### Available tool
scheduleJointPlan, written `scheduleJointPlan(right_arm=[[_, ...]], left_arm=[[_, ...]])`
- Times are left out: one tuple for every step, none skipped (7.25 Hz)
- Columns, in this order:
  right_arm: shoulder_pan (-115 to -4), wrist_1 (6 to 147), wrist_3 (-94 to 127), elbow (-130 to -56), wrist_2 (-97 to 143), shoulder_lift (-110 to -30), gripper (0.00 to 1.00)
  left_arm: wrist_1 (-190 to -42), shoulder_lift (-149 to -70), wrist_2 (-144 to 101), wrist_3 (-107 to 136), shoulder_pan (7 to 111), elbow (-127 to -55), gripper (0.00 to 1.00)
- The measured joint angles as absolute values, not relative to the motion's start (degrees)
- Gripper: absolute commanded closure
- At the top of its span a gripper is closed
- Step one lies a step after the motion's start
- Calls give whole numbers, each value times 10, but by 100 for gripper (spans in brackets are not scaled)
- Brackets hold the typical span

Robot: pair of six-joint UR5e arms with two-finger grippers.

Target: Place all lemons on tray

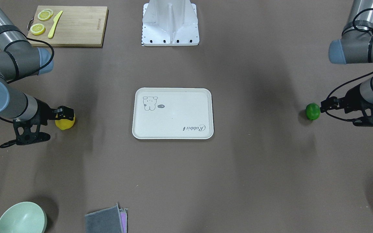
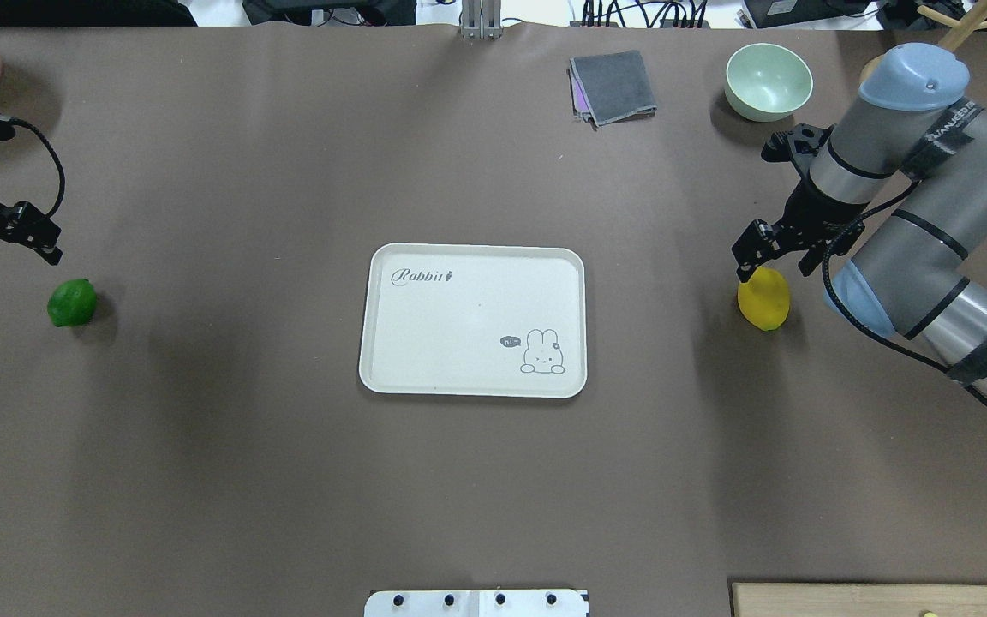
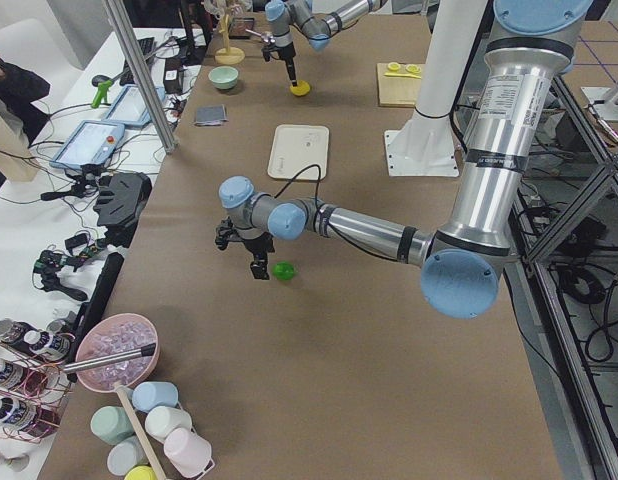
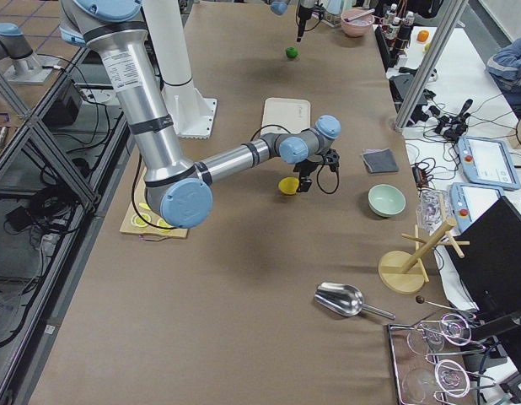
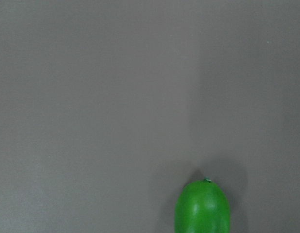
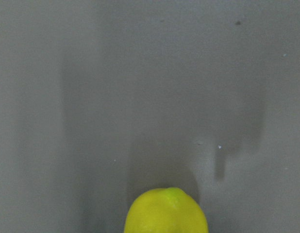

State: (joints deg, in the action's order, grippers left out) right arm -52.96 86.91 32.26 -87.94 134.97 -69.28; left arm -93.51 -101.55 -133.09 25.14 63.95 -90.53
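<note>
- Step in hand, as I judge it: both arms are poised to pick. To do it well, each pincer should drop straight down until its fingers straddle the fruit's short width at mid-height, then close gently. The skins are rounded and glossy, so an off-centre pinch could squirt the fruit sideways.
- The right pincer (image 2: 772, 267) hangs just over the far end of the yellow lemon (image 2: 764, 300). Its fingers appear spread about as wide as the fruit and grip nothing. It needs a small shift nearward to centre before it descends.
- The left pincer (image 2: 20, 253) also looks spread and empty, though the overhead view is poor here. It sits beyond the green lemon (image 2: 72, 302), apart from it, and needs a larger correction.
- Both lemons rest on the bench (image 2: 288, 480), yellow at the right and green at the far left.
- The tray (image 2: 468, 326) lies bare in the middle, well apart from both, so each carry is a long inward sweep.
- The bowl (image 2: 768, 81) and folded cloth (image 2: 613, 86) sit at the far edge, away from both paths.
</note>
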Motion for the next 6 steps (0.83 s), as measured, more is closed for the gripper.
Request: scheduleJointPlan(right_arm=[[-523, 867, 317, -872, 1349, -693, 2], [-517, 867, 312, -864, 1349, -693, 9], [-512, 866, 307, -857, 1349, -693, 32], [-509, 867, 300, -854, 1350, -693, 66], [-511, 868, 292, -853, 1355, -693, 81], [-516, 871, 288, -853, 1366, -692, 82]], left_arm=[[-934, -1021, -1331, 252, 637, -903, 2], [-934, -1024, -1331, 252, 632, -899, 2], [-934, -1028, -1331, 252, 629, -891, 2], [-935, -1033, -1332, 252, 626, -878, 2], [-936, -1043, -1335, 251, 625, -861, 2], [-937, -1053, -1349, 251, 624, -843, 2]])
